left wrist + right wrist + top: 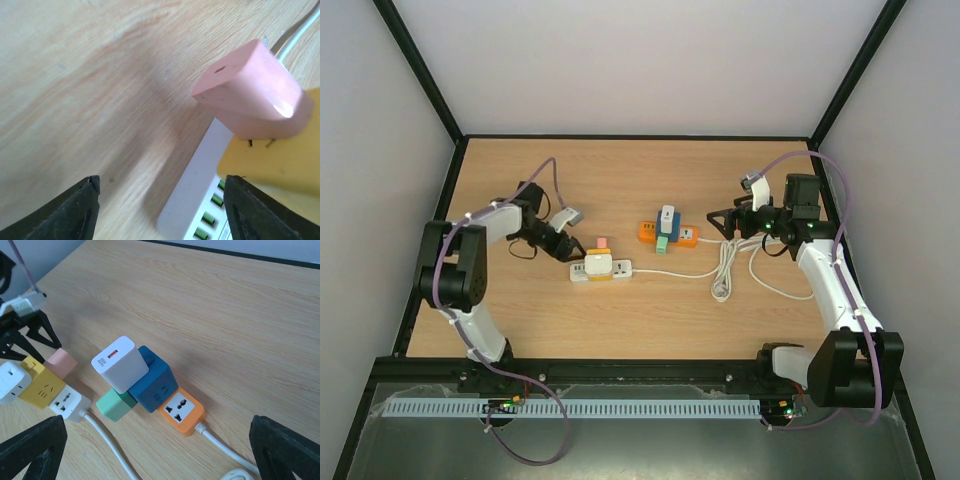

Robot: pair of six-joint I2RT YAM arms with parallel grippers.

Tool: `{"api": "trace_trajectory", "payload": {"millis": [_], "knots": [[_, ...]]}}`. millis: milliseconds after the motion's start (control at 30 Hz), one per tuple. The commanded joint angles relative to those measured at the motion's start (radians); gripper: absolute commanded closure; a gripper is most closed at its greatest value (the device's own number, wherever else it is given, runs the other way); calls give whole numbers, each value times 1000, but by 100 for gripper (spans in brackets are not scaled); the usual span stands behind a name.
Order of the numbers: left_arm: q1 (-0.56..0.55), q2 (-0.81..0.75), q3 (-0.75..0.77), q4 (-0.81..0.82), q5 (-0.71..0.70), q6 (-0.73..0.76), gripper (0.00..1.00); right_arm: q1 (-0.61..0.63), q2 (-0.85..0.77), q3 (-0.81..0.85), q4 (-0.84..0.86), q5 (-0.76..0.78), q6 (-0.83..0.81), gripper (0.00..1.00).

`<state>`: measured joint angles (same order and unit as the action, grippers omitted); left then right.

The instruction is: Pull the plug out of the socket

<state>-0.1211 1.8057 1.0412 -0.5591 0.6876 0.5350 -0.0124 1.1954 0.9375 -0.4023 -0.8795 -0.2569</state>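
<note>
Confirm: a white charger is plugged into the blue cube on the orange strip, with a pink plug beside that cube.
Not pink: the right wrist view shows a green plug beside the blue cube. The white charger and the orange strip are as stated.

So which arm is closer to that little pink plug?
Left. The left gripper sits right beside the pink plug, open toward it; the right gripper hangs farther off, beyond the orange socket block.

Matt light wood-grain table [75,75], glossy pink plastic plug [250,92], smooth white plastic socket strip [192,192]
</note>
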Motion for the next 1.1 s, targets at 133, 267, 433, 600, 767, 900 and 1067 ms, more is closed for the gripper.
{"api": "trace_trajectory", "payload": {"millis": [133, 267, 433, 600, 767, 900, 1067], "knots": [[120, -197, 19, 14, -56, 1, 15, 6, -10, -12, 43, -24, 6, 2], [129, -353, -11, 22, -102, 84, 6, 6, -13, -20, 54, -28, 12, 2], [107, -579, -128, 110, -137, 192, 1, 7, -7, -29, 77, -26, 34, 2], [21, -762, -235, 179, -153, 328, 1, 7, 4, -31, 90, -11, 38, 2], [-77, -772, -260, 140, -174, 410, 3, 8, 2, -46, 101, 10, 38, 2], [-218, -776, -280, 135, -278, 440, 3, 7, 12, -46, 101, 20, 32, 2], [-381, -765, -300, 165, -390, 437, 6, 8, 25, -48, 99, 40, 24, 2]]}}
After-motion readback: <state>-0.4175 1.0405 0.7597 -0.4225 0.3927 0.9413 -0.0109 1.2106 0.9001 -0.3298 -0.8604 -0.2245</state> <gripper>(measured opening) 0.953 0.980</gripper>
